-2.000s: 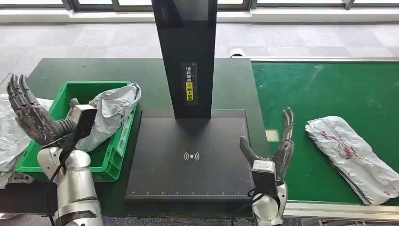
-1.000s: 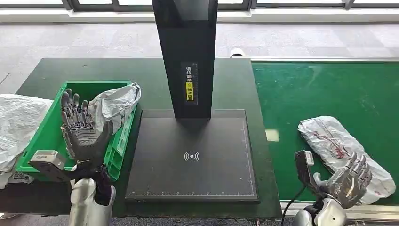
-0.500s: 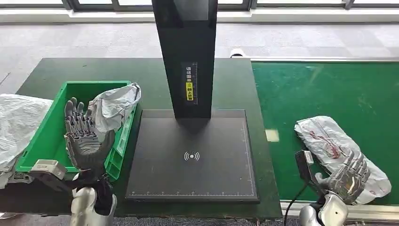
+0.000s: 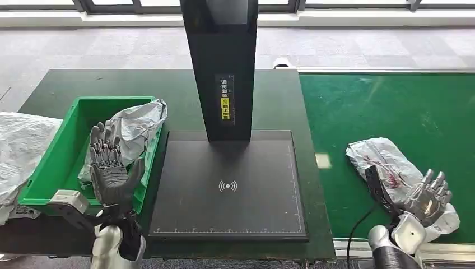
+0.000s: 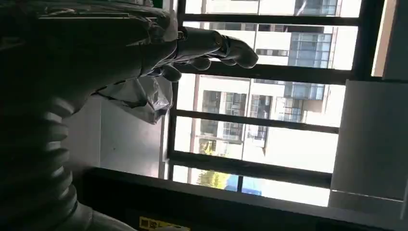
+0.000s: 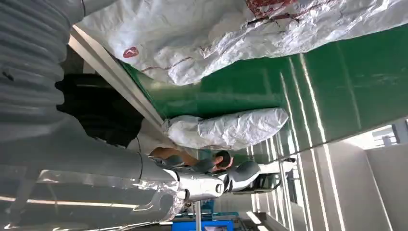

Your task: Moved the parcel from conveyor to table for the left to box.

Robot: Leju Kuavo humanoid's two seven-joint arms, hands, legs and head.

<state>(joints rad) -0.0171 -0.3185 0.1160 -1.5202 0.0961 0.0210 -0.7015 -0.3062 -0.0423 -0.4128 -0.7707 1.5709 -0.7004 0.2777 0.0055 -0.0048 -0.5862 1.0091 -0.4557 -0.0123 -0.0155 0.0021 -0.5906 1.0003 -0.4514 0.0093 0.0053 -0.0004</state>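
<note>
Head view shows the right hand (image 4: 428, 197) at four o'clock, fingers spread, hovering over the near end of the parcel (image 4: 386, 165), which lies on the green conveyor (image 4: 392, 106). At eight o'clock the left hand (image 4: 113, 171) hovers empty, fingers apart, over the green box (image 4: 66, 151).

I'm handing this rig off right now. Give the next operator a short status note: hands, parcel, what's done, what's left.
Right hand: over the near end of the white parcel on the green conveyor, fingers spread; no grip visible.
Left hand: open, raised at the green bin, holding nothing.
Done: one grey parcel already lies in the bin.
Left: grip the white parcel, move it to the dark table, probably onto the black scanner plate, then the left hand boxes it.
</note>
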